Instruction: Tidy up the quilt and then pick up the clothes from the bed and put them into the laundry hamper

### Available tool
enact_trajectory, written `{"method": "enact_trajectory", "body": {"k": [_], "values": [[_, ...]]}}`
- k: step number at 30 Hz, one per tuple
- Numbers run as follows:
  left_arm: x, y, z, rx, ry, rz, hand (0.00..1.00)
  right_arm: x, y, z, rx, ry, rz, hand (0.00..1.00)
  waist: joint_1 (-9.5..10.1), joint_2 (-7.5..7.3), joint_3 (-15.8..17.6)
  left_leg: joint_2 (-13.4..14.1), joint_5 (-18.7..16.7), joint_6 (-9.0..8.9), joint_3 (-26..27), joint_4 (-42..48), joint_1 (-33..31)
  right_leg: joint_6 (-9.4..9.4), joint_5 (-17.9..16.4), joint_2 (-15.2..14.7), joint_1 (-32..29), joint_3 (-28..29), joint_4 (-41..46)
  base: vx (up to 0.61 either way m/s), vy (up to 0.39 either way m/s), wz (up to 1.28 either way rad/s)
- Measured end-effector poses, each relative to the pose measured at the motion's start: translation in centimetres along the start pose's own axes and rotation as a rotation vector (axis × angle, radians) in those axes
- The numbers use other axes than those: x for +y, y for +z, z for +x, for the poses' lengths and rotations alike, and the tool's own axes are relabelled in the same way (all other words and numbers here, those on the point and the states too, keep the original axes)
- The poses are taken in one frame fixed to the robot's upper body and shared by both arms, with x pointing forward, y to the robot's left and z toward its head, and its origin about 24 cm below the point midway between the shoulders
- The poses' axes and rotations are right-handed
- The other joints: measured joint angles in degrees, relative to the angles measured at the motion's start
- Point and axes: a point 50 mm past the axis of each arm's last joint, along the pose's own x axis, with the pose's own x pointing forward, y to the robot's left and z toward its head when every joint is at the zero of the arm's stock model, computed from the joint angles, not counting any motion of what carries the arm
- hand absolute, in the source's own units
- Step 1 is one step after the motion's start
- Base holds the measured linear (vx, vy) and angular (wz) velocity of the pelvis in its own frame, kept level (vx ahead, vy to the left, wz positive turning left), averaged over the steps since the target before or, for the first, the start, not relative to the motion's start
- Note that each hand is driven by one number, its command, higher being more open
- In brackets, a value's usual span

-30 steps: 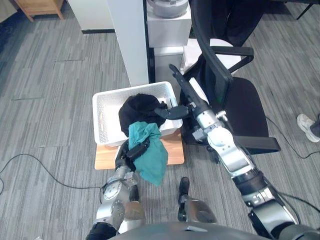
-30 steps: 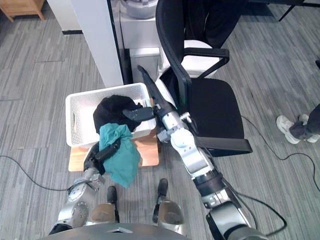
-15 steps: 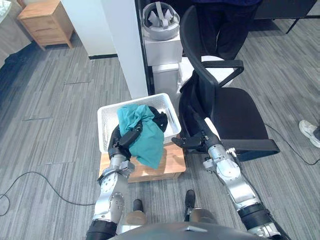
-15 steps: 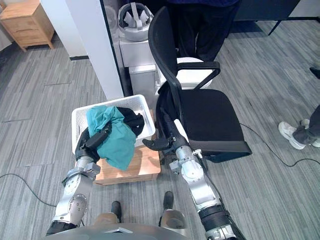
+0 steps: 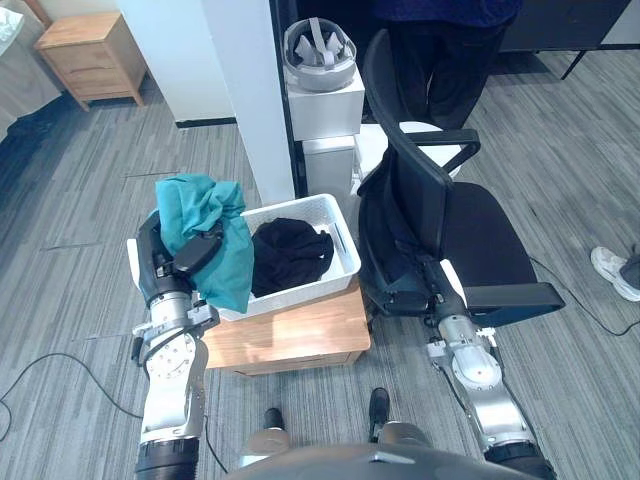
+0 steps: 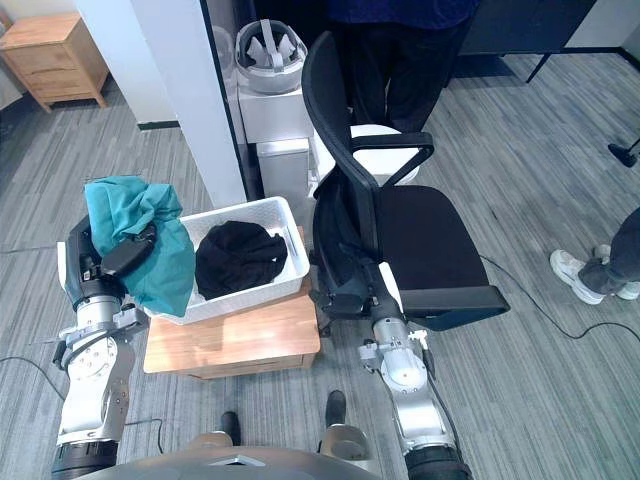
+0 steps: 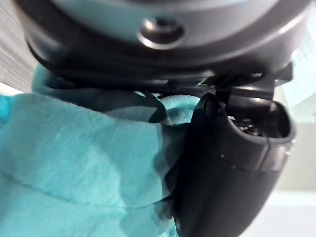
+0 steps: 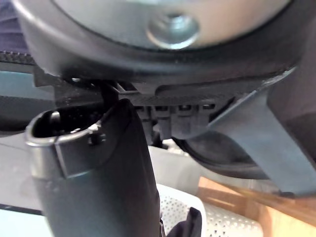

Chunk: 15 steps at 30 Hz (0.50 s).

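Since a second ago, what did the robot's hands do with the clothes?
The left hand, still gripping the teal cloth, carried it from the basket's front edge across to its left side. The right hand drew back from the black cloth to beside the chair, open. The black cloth stayed in the basket.

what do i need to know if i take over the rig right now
Left hand: shut on the teal garment, held up at the left rim of the white hamper, not yet dropped in.
Right hand: open, holding nothing, low beside the office chair.
Done: a black garment lies in the white hamper, which sits on a wooden stand.
Left: release the teal garment into the white hamper.
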Motion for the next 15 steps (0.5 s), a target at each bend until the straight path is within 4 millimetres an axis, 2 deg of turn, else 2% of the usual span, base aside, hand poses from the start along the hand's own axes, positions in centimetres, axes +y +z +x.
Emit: {"method": "enact_trajectory", "body": {"k": [3, 4, 6, 9, 12, 15], "values": [[0.0, -0.3, -0.2, 0.000, -0.010, 0.067, 0.00, -0.5, -1.5, -1.1, 0.056, -0.023, -0.016, 1.00, -0.57, -0.41, -0.3, 0.0, -0.3, -0.01, 0.7, 0.1, 0.1, 0.04, 0.0, 0.0, -0.2, 0.6, 0.0, 0.00, 0.013, -0.14], [0.0, -0.5, -0.2, 0.002, -0.012, 0.100, 0.00, -0.9, -2.6, -1.6, 0.105, -0.043, -0.021, 1.00, -1.05, -0.71, -0.5, 0.0, -0.4, -0.01, 1.1, 0.1, 0.1, 0.05, 0.0, 0.0, -0.5, 1.0, 0.0, 0.02, 0.008, -0.24], [0.3, -2.0, -0.4, 0.061, -0.010, 0.170, 0.00, -1.6, -6.2, -3.5, 0.265, -0.105, 0.005, 1.00, -2.36, -1.12, -0.7, -0.1, -0.9, -0.04, 2.7, 0.0, 0.8, 0.08, 0.0, 0.1, -0.8, 2.4, 0.0, 0.02, 0.018, -0.34], [1.3, -4.9, -0.7, 0.195, -0.010, 0.300, 0.00, -1.7, -6.7, -3.9, 0.269, -0.119, 0.007, 1.00, -4.58, -1.23, -1.1, -0.1, -1.2, 0.02, 3.8, 0.0, 1.3, 0.10, 0.0, 0.0, -0.9, 3.0, 0.0, 0.02, 0.019, -0.20], [1.9, -7.1, -0.8, 0.302, 0.006, 0.338, 0.00, -1.6, -7.0, -4.1, 0.270, -0.117, 0.010, 1.00, -4.71, -1.94, -1.5, 0.1, -1.7, -0.19, 5.1, 0.0, 1.1, 0.10, 0.0, 0.3, -2.0, 4.2, 0.0, 0.00, -0.004, -0.22], [3.0, -8.0, -0.7, 0.352, 0.021, 0.391, 0.00, -1.6, -7.1, -4.1, 0.265, -0.116, 0.012, 1.00, -4.88, -2.54, -1.7, 0.2, -1.9, -0.33, 6.1, 0.0, -0.1, 0.09, 0.0, 0.9, -3.7, 5.2, 0.0, 0.00, -0.027, -0.22]]}}
